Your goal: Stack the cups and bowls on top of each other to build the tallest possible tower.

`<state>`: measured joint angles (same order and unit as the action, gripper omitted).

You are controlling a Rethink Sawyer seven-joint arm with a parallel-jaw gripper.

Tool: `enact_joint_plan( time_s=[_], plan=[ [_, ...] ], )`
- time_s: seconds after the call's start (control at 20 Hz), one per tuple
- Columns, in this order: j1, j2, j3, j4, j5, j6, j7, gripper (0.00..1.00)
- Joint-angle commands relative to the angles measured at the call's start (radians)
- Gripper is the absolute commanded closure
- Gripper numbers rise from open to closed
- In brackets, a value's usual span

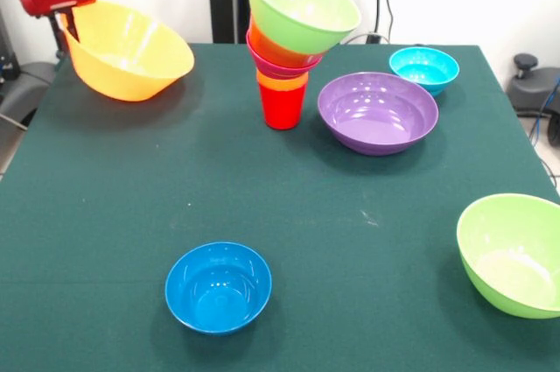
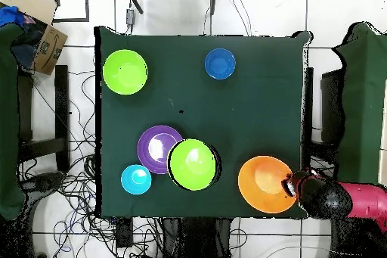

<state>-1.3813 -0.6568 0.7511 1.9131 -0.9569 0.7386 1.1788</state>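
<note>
The tower stands at the table's far middle: a red cup (image 1: 282,105) as its base, an orange cup (image 1: 282,80), a pink bowl (image 1: 278,65), an orange bowl (image 1: 273,49), and a tilted lime green bowl (image 1: 302,6) on top, which also shows in the overhead view (image 2: 193,164). My gripper (image 1: 65,25) is at the table's far left corner, shut on the rim of the large yellow-orange bowl (image 1: 127,52), which hangs tilted just above the cloth. In the overhead view my gripper (image 2: 289,188) sits at that bowl's (image 2: 264,184) right rim.
A purple bowl (image 1: 377,112) lies right of the tower, with a light blue bowl (image 1: 423,68) behind it. A dark blue bowl (image 1: 218,286) sits near the front edge. A second lime green bowl (image 1: 512,254) is at the right edge. A cardboard box (image 2: 41,35) stands off the table.
</note>
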Motion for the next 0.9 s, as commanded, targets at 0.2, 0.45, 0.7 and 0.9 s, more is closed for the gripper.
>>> enact_joint_plan(
  time_s=[0.2, 0.45, 0.7, 0.9],
  plan=[
    [0.077, -0.101, 0.057, 0.065, 0.08, 0.135, -0.229, 1.0],
    [0.1, -0.138, 0.066, 0.058, 0.103, 0.149, -0.22, 1.0],
    [0.104, -0.14, 0.07, 0.041, 0.132, 0.182, -0.243, 1.0],
    [0.115, -0.173, 0.084, 0.042, 0.174, 0.229, -0.241, 1.0]
  ],
)
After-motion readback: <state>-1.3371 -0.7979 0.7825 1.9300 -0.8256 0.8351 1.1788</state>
